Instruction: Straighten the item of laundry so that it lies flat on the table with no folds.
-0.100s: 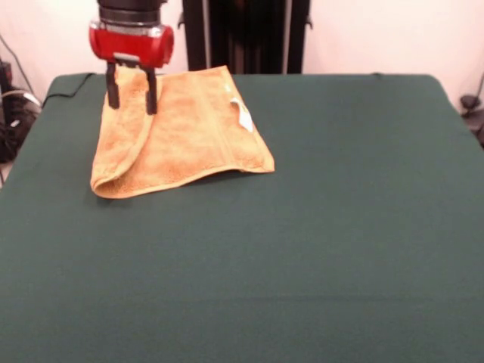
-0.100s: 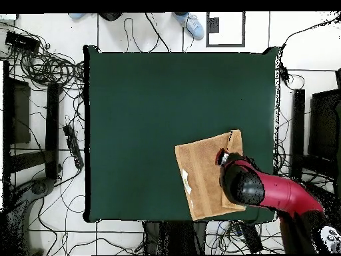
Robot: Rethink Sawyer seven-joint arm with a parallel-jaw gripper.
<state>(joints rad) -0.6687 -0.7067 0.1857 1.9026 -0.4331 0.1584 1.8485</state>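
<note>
Golden-orange terry towel [image 1: 181,132] lies on the dark green tabletop [image 1: 302,249], folded over itself, directly under the gripper [image 1: 131,94]. The gripper hangs above one edge of the towel, its two dark fingers [image 1: 151,92] spread apart and holding nothing. A small white tag [image 1: 243,113] shows on the towel's side away from the gripper.

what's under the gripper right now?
The towel, folded over on itself, lies on the table. The open gripper straddles its upper-left part. Anything beneath the folded layer is covered.
</note>
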